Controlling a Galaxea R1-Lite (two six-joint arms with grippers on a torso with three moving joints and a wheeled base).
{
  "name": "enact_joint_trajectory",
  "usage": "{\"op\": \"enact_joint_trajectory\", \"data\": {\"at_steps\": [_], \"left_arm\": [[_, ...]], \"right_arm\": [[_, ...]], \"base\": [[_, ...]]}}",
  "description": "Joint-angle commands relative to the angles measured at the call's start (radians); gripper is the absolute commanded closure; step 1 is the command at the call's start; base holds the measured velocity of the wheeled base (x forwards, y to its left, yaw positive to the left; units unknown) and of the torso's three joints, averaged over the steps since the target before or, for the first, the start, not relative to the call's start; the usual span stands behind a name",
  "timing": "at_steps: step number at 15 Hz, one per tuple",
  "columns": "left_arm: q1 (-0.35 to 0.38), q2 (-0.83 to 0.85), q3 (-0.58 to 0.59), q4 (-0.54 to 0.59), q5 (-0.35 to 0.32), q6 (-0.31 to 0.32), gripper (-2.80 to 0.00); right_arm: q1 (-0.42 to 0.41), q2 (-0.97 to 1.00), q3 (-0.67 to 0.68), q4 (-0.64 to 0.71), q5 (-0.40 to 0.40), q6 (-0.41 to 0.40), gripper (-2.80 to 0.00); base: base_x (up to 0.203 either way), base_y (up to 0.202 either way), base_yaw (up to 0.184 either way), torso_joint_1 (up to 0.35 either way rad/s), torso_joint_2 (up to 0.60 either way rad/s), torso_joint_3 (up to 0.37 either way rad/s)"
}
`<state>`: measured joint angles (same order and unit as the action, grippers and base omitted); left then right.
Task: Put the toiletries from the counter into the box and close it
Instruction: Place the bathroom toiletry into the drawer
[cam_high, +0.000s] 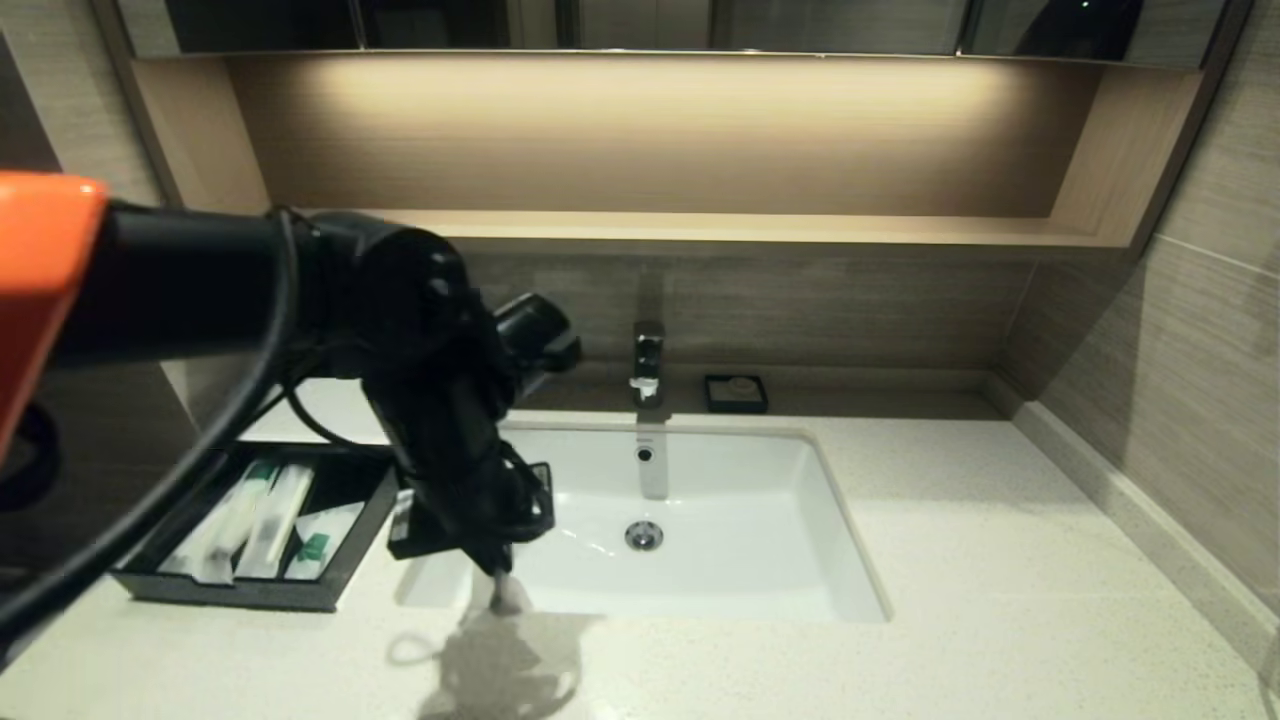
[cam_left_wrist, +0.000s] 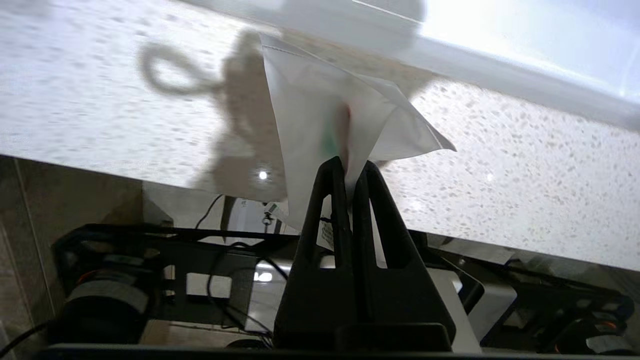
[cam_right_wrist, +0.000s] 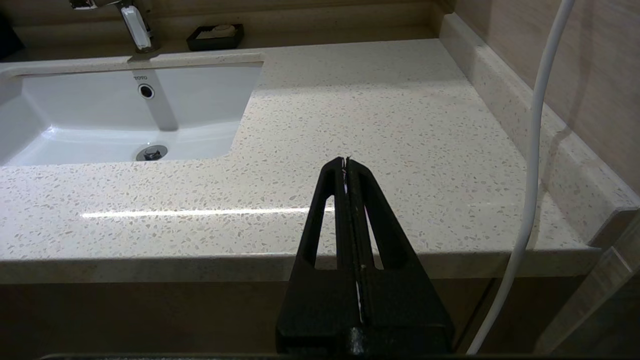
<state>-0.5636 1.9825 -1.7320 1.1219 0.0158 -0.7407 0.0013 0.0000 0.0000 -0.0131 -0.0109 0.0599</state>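
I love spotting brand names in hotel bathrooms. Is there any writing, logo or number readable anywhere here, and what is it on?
"TOTO": small grey lettering on the back wall of the white sink, just above the overflow hole.
Green marks on the packets in the open black box: too blurred to read.
The sachet pinched by the left gripper shows a green and a reddish smudge only, unreadable.
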Motion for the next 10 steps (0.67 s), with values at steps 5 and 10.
{"op": "enact_joint_trajectory", "data": {"at_steps": [5,10], "left_arm": [[0.413,-0.124,0.023,0.063,-0.024,0.301,0.0],[0.698,-0.134,0.133,0.0,-0.111,0.746,0.0]], "right_arm": [[0.0,0.0,0.0,-0.001,0.0,0.0,0.0],[0.0,0.002,0.0,-0.002,0.0,0.0,0.0]], "base": [[0.0,0.0,0.0,0.0,0.0,0.0],[0.0,0.0,0.0,0.0,0.0,0.0]]}}
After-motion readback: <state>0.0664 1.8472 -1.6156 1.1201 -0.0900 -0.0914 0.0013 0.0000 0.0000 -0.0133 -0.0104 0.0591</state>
